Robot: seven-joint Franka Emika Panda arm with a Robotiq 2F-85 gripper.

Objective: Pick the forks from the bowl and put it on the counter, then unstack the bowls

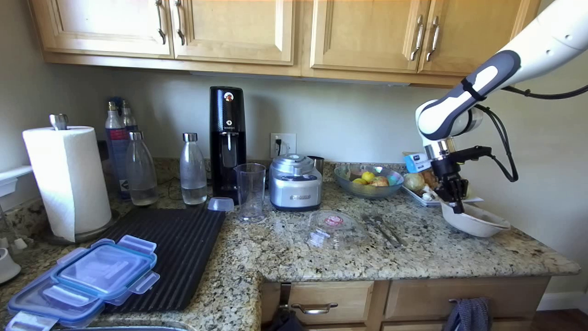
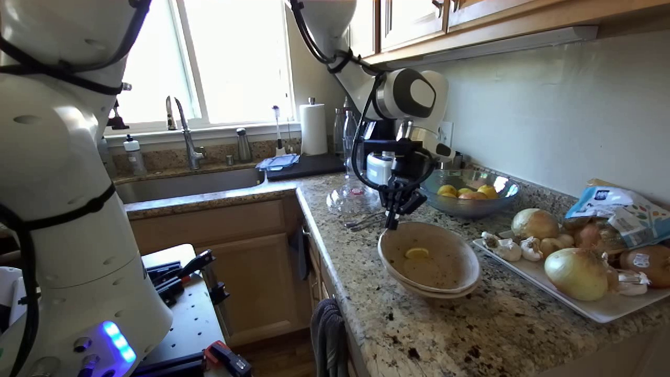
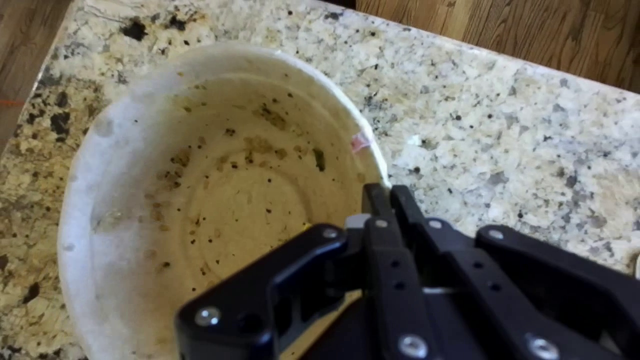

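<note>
We note the onion tray [image 2: 531, 271] beside the stacked bowls [image 2: 447, 268]; forks [image 1: 386, 232] lie on the counter [image 1: 298, 262]. Our tool [image 3: 386, 192], closed on the rim of the upper bowl [image 3: 245, 200], partly masks its interior.

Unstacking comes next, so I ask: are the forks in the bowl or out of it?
Out: both exterior views show the forks on the counter, beside a clear plastic container, apart from the bowls.
</note>
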